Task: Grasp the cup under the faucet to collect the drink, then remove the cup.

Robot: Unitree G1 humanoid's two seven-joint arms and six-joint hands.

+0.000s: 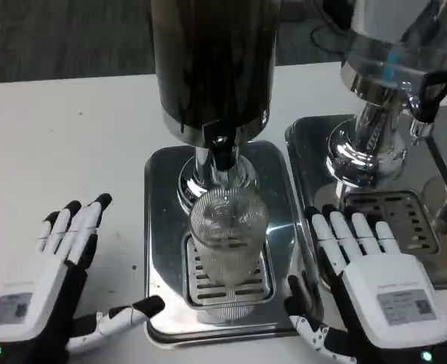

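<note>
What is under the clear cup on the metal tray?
The clear cup stands on a slotted drip grate set in the metal tray. The slots show around its base; the grate directly beneath is blurred through the ribbed plastic.

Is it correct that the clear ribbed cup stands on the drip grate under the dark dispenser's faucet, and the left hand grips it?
Not quite. In the head view the left hand is open above the table, apart from the cup. The cup does stand on the grate under the faucet.
</note>
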